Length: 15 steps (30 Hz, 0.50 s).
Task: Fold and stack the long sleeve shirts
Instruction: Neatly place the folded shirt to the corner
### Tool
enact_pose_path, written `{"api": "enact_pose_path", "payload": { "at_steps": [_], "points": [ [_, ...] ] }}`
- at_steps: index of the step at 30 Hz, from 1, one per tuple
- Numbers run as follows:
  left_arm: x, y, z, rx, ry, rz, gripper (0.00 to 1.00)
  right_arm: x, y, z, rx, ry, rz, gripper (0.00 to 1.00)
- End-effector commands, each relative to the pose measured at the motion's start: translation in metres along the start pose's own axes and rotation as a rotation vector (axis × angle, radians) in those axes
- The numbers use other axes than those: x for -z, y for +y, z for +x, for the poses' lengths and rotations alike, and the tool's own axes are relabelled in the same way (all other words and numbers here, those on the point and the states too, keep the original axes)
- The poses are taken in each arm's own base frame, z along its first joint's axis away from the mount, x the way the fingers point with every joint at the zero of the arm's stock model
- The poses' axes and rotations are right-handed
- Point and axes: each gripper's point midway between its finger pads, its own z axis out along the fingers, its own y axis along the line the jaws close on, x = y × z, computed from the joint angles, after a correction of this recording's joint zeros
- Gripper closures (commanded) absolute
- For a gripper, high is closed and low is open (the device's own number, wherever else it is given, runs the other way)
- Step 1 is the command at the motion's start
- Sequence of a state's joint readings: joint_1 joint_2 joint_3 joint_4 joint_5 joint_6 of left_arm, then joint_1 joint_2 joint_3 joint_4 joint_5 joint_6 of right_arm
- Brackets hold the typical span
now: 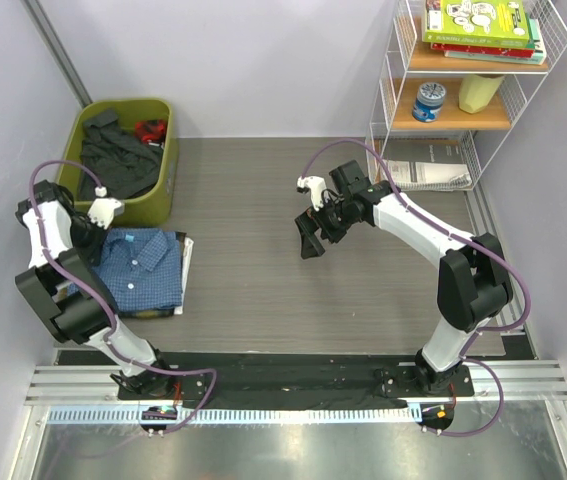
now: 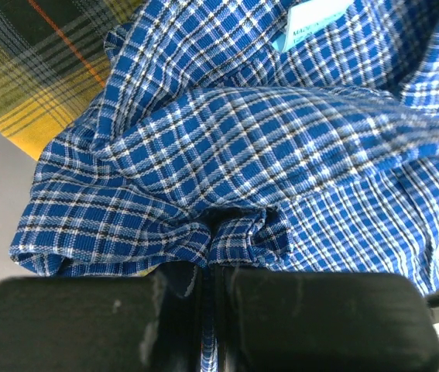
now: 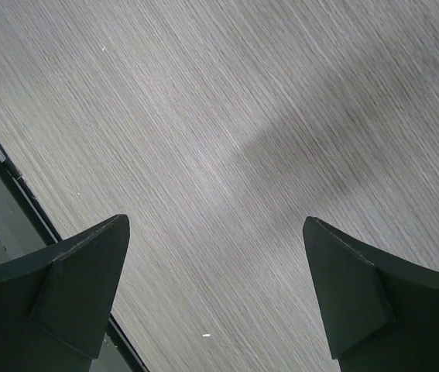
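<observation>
Folded blue shirt (image 1: 143, 268) lies at table's (image 1: 263, 280) L side, atop yellow shirt (image 2: 41, 70). L gripper (image 2: 207, 271) fingers clamped on a fold of blue cloth. R gripper (image 3: 215, 225) hangs over mid-table, fingers wide apart, holding nothing. Green bin (image 1: 166, 185) just behind shirts.

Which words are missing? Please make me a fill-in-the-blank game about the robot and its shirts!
1. The left gripper is ____ on a fold of the blue shirt.
2. The right gripper hangs above the table with its jaws wide ____.
3. The yellow shirt peeks out from ____ the blue shirt.
4. The dark clothes lie in a bin coloured ____.

Missing words: shut, open, under, green.
</observation>
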State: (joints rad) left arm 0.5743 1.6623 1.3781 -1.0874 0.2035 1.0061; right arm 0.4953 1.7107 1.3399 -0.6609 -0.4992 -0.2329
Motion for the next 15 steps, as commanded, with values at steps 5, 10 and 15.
{"api": "enact_pose_path", "payload": {
  "at_steps": [5,10,15],
  "points": [
    [0.017,0.037,-0.013,-0.066,-0.058,-0.115,1.0,0.006,0.004,0.006,0.021,-0.001,0.001,0.0],
    [0.011,0.049,-0.01,-0.046,-0.047,-0.165,0.93,0.007,0.004,0.005,0.021,-0.002,-0.003,0.0],
    [0.031,0.078,-0.01,0.11,-0.088,-0.255,0.64,0.011,0.007,0.003,0.023,-0.009,-0.005,0.0]
  ]
}}
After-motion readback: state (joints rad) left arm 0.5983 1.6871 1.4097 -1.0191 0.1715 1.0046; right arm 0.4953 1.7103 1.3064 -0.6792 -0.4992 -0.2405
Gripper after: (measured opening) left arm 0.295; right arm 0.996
